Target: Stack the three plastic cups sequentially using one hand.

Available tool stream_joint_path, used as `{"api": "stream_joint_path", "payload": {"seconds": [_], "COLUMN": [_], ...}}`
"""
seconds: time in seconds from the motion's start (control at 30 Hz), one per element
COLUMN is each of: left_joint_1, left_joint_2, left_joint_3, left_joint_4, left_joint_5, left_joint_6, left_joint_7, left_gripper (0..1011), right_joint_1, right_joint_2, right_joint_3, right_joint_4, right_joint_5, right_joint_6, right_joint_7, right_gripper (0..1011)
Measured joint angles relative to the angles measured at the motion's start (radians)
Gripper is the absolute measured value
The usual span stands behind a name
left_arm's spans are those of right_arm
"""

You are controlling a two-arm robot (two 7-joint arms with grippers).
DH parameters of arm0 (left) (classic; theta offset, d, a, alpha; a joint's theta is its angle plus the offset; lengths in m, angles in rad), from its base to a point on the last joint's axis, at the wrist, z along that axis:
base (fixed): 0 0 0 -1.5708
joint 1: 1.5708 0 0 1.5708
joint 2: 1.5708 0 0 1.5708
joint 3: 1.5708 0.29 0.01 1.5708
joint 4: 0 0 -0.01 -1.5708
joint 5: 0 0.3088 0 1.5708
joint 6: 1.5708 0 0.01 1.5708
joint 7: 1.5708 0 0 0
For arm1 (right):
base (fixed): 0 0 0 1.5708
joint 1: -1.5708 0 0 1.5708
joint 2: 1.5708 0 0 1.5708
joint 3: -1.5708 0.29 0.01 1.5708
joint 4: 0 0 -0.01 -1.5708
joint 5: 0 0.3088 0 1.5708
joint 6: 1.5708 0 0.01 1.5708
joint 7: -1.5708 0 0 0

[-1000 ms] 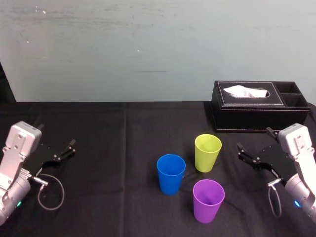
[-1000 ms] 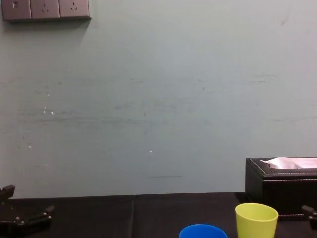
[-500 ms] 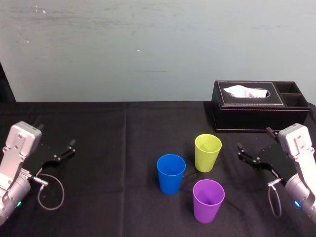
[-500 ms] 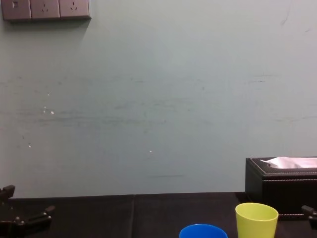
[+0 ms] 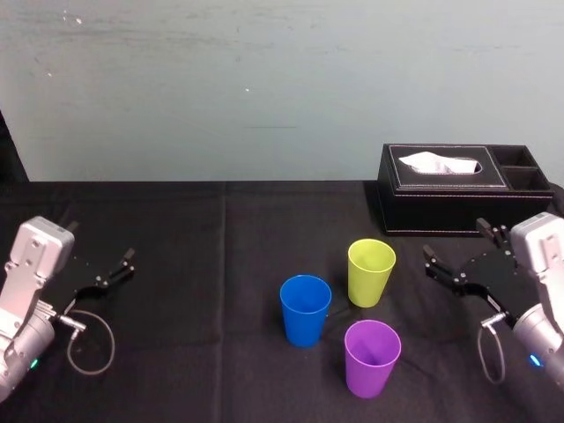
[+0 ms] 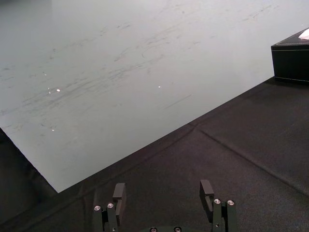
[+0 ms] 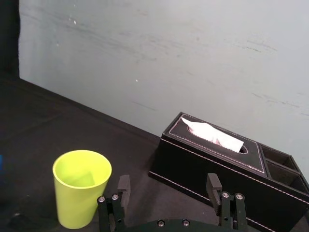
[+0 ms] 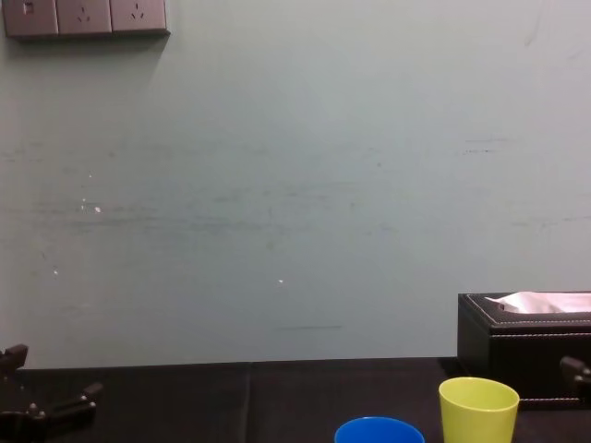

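- Ahead of the right gripper (image 5: 455, 240) and slightly toward the robot's middle stands the yellow-green cup (image 5: 371, 272), the nearest of the three to its fingers. The gripper hangs low over the black worktop (image 5: 194, 264), fingers spread wide with nothing between them. That spread looks wide enough to take a cup's wall from the side.
- Past the yellow-green cup from this gripper is the blue cup (image 5: 305, 310). The purple cup (image 5: 371, 357) sits nearer the robot's body. The three form a loose triangle, close together but apart, none nested, so stacking has evidently not begun.
- Each cup is upright with its mouth up, which suits nesting: a lifted cup could go straight down into another.
- Just behind the right gripper's outer finger is the black tissue box (image 5: 454, 189). Any swing of the wrist should keep off it.
- Well apart from the cups, at the worktop's other side, the left gripper (image 5: 100, 242) is also spread and empty. It is probably parked, since one hand does the job.
- Smooth tapered plastic may slip upward under a squeeze, so a grip low on the wall seems safer.
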Motion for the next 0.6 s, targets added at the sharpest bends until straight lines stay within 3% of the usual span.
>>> {"api": "stream_joint_path", "payload": {"seconds": [0.27, 0.6], "left_joint_1": [0.0, 0.0], "left_joint_2": [0.0, 0.0], "left_joint_3": [0.0, 0.0], "left_joint_4": [0.0, 0.0], "left_joint_5": [0.0, 0.0], "left_joint_6": [0.0, 0.0], "left_joint_7": [0.0, 0.0], "left_gripper": [1000, 1000], "right_joint_1": [-0.092, -0.258], "right_joint_2": [0.041, 0.142], "right_joint_3": [0.061, 0.157], "right_joint_4": [-0.115, -0.274], "right_joint_5": [0.066, 0.177], "right_joint_6": [0.057, 0.133], "right_joint_7": [0.036, 0.123], "right_gripper": [1003, 1003]}}
